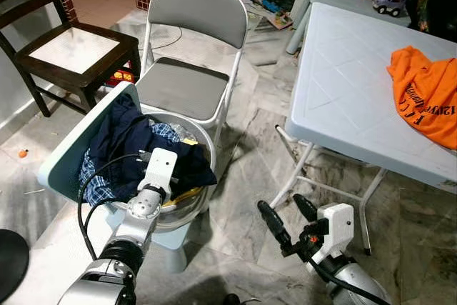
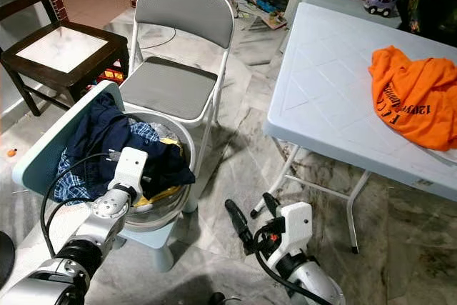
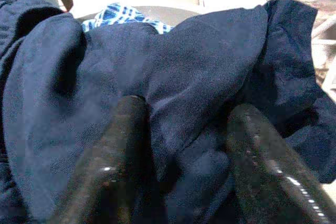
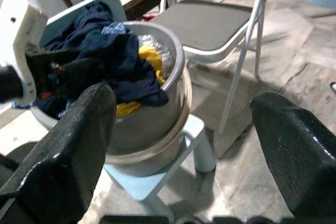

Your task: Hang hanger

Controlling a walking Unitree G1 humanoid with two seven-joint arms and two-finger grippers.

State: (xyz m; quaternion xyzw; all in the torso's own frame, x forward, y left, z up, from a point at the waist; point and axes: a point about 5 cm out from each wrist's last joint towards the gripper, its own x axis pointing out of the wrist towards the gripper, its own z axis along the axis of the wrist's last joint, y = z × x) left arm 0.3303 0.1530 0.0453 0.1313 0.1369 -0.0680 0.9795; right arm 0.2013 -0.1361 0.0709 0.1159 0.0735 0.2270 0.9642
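Note:
A metal basin (image 1: pixel 205 142) full of clothes sits on a light blue plastic chair (image 1: pixel 75 144). A navy garment (image 1: pixel 125 137) lies on top, over blue checked cloth (image 1: pixel 96 183) and something yellow (image 4: pixel 149 59). My left gripper (image 3: pixel 181 145) reaches into the pile, open, with a fold of the navy garment (image 3: pixel 199 66) bulging between its two fingers. My right gripper (image 1: pixel 285 216) hangs open low over the marble floor, right of the basin, holding nothing.
A grey folding chair (image 1: pixel 186 83) stands just behind the basin. A white plastic table (image 1: pixel 350 91) on the right carries an orange shirt (image 1: pixel 428 94); a toy car (image 1: pixel 390 3) sits on a bench behind it. A dark wooden chair (image 1: pixel 71 48) stands at the back left.

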